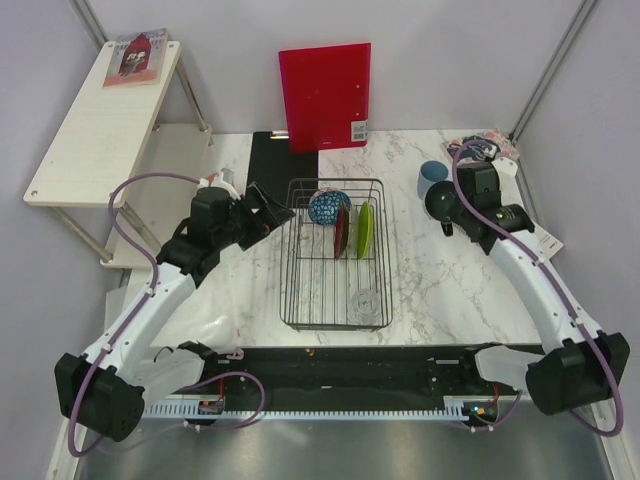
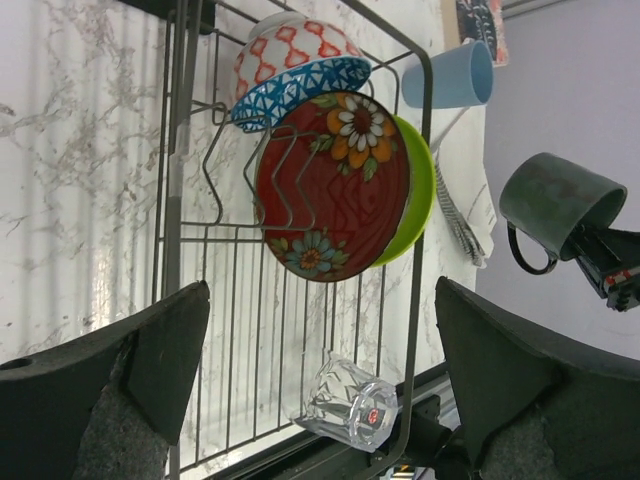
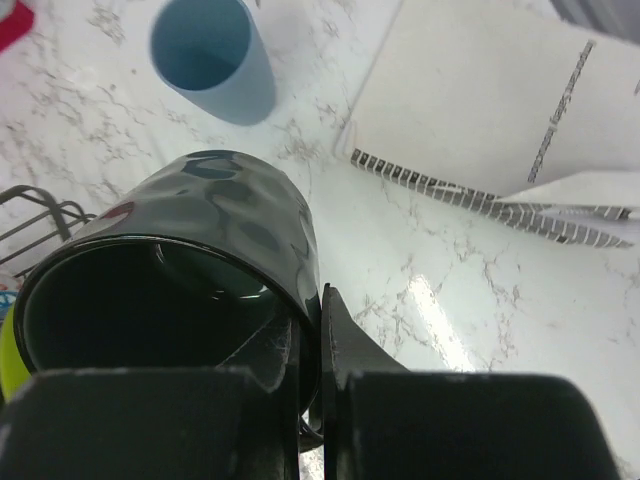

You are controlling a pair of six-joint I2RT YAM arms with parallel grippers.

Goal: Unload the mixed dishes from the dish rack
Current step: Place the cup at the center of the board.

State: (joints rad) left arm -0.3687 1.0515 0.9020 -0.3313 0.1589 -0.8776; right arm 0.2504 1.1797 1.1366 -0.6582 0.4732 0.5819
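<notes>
Four dishes [image 1: 328, 207] sit in the dish rack [image 1: 310, 290]; right jaws pinch one dark grey mug [image 1: 442, 202], left jaws gape empty.

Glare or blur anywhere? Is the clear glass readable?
Top external: even light, sharp; clear glass faint against the dish rack. Left wrist: left gripper fingers soft, dark red plate crisp. Right wrist: dark grey mug looms close, glare on the table.

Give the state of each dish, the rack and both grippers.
Rack: holds four dishes.
Mug: out of the rack, tilted, gripped at its rim.
Blue cup: upright on the table, empty.
Bowl: in the rack, tipped on edge.
Red plate: on edge in the rack.
Green dish: on edge beside the red plate.
Glass: standing in the rack.
Left gripper: open, empty.
Right gripper: shut on the mug.
</notes>
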